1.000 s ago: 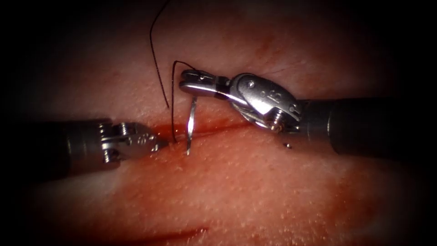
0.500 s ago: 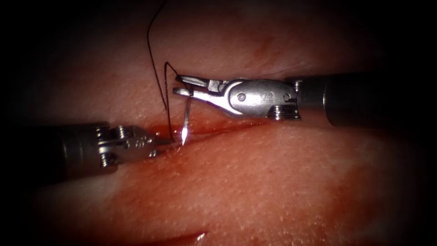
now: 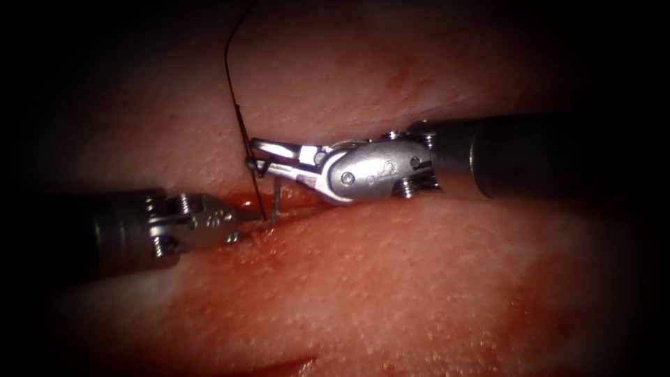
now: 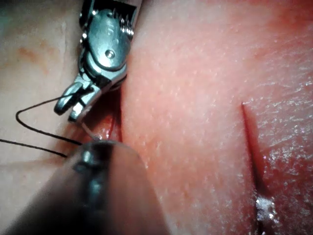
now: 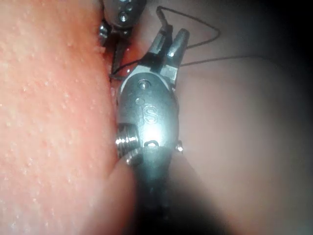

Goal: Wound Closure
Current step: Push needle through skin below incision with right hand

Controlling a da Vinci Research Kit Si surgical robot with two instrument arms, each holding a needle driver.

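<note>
On the tissue point(image 3: 419, 279) a cut point(image 3: 314, 201) wet with red fluid runs across the endoscope view. My right tool point(image 3: 259, 155) comes in from the right, shut on the curved needle point(image 3: 277, 199) near its tail. The needle hangs down from the jaws with its point in the tissue at the cut's left end. Dark thread point(image 3: 236, 105) runs from the tail up and out of view. My left tool point(image 3: 241, 222) lies at the cut's left end, shut on the tissue's edge just left of the needle. The right wrist view looks along the right tool point(image 5: 168, 41) to the left tool point(image 5: 116, 46) and thread point(image 5: 208, 29).
A second short cut point(image 3: 279, 364) with red fluid lies nearer the front, also seen in the left wrist view as a second cut point(image 4: 250, 142). There the right tool point(image 4: 73, 104), needle point(image 4: 88, 131) and thread loop point(image 4: 29, 111) sit beyond my left shaft.
The right tool has moved left and down and turned its wrist. The needle's point has gone down into the tissue at the cut, so less steel shows. The left tool has stayed put.
</note>
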